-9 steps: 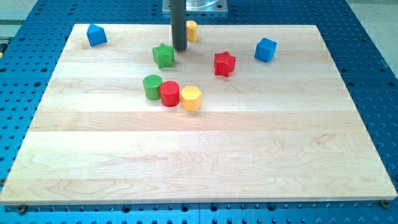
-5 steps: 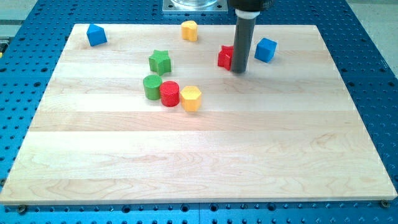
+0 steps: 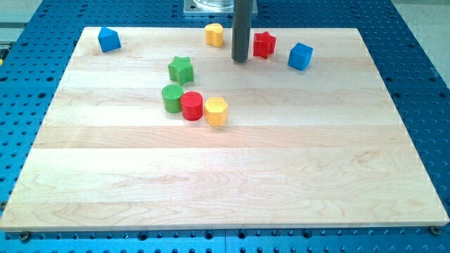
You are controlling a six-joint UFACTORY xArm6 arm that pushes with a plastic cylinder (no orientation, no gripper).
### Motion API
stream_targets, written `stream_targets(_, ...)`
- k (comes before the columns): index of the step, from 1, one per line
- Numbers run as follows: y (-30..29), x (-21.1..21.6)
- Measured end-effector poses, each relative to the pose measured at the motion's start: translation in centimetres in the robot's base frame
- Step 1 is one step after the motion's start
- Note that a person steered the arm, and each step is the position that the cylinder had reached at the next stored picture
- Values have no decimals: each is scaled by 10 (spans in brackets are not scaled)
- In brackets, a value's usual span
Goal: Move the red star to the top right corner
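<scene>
Pale wooden board (image 3: 225, 176) with smooth, lightly glossy grain, on blue perforated metal table (image 3: 422, 42).
Ribbed, matt plastic look on the red star (image 3: 264, 44); dark rod (image 3: 242, 28) smooth, matt.

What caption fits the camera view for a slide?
My tip rests just left of the red star near the board's top edge, blue cube to its right.

A pale wooden board (image 3: 232, 176) is lying on a blue perforated table (image 3: 422, 63) that is showing on all sides of it, even light is falling across both, and a grey metal base (image 3: 211, 5) is sitting at the view's top.
</scene>
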State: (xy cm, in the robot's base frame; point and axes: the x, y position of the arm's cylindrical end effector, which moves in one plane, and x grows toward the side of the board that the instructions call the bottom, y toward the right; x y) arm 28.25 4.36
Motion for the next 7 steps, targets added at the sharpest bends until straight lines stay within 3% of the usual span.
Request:
stream_targets(1,67,-20)
stream_targets(2,52,-35)
stream_targets(3,7,-17)
stream_targets(4,7,-51)
stream_targets(5,32,-83)
stream_targets(6,75,-85)
stream_targets(7,130,-53)
